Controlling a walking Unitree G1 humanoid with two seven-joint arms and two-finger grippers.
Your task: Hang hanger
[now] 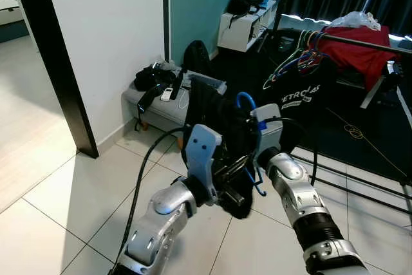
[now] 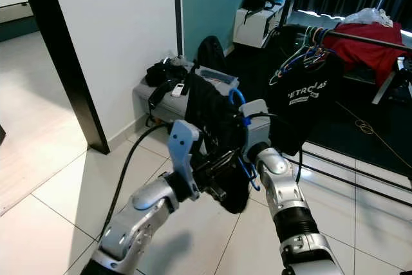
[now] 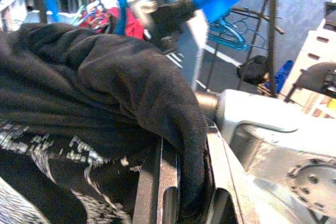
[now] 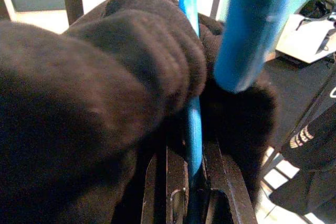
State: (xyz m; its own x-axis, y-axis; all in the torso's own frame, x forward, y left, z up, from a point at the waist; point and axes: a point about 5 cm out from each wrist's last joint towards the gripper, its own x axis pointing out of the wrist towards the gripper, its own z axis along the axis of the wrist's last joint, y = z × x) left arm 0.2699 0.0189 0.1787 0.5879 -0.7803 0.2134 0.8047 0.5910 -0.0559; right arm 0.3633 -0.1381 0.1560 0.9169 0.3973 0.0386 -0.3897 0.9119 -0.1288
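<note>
The right gripper is clamped on the blue plastic hanger — its two black fingers stand either side of the thin blue stem in the right wrist view, with the hanger's hook curling up just above the wrist. The left gripper is closed on a fold of the black printed garment that hangs from this hanger, bunched between the two arms in front of the robot's chest.

By my reading the task is about midway: hanger and garment are in hand and lifted, but nothing is hung yet. The dark metal clothes rail, already carrying a black T-shirt with white lettering and several coloured hangers, stands well apart, ahead and to the robot's right across the white tiled floor. What remains — carrying the load over, raising the hook above the rail and lowering it on.
</note>
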